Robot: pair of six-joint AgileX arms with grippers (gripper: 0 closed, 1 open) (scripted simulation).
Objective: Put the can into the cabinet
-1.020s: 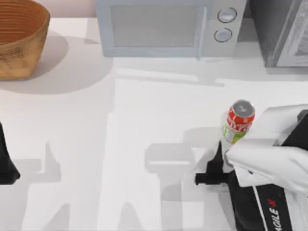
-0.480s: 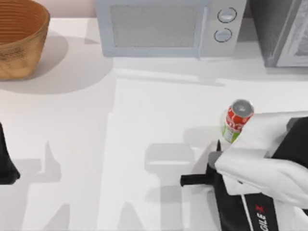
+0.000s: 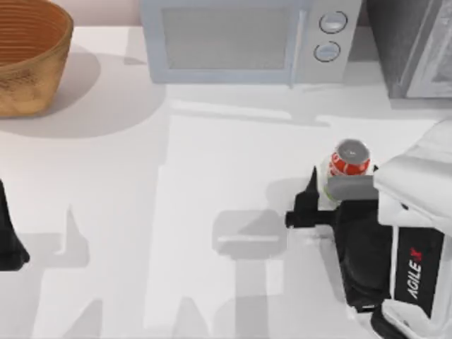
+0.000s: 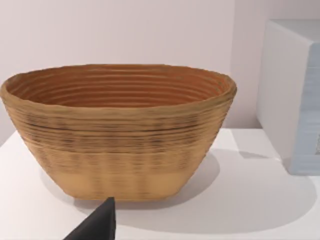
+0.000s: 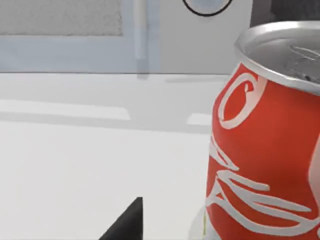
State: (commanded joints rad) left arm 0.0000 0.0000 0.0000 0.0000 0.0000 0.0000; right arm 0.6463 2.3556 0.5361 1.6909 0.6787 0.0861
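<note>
Here, smooth red can (image 3: pixel 349 159) upright near the desk's (image 3: pixel 212 183) right edge, between the spread fingers of the right gripper (image 3: pixel 332 189), ungripped, left arm (image 3: pixel 8 240) parked at left edge.

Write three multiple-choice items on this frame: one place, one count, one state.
1. Where does the can stand?
A. in the basket
B. on the table by the right gripper
C. inside the cabinet

2. How many round knobs on the microwave?
A. one
B. two
C. four

3. How is the can posed?
A. upright
B. on its side
C. upside down

Key: B, it stands on the table in front of the microwave; B, two knobs stacked at its right; A, silver top faces up.
</note>
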